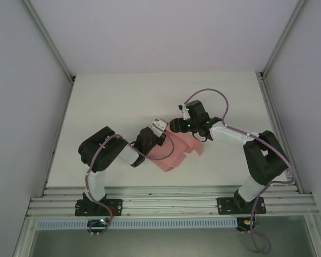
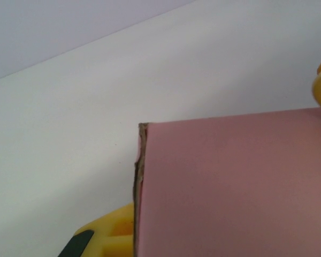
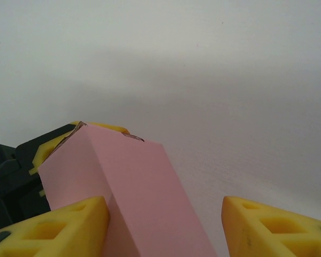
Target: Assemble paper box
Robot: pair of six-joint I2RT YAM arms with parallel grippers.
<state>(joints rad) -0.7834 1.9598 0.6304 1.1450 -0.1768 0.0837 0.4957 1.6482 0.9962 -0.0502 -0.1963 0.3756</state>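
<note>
Left gripper [image 1: 159, 131]: clamped on edge of paper box [image 1: 174, 152], mid-table [image 1: 123, 101]. Right gripper [image 3: 168, 217]: fingers apart, straddling box, one finger touching its side. Risk: hard squeeze crushes thin card; left pinch slips, fold springs open.

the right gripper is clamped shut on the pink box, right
Not quite: the right gripper is open, not clamped shut. The right wrist view shows one finger standing well clear of the paper box, with bare table between them.
</note>
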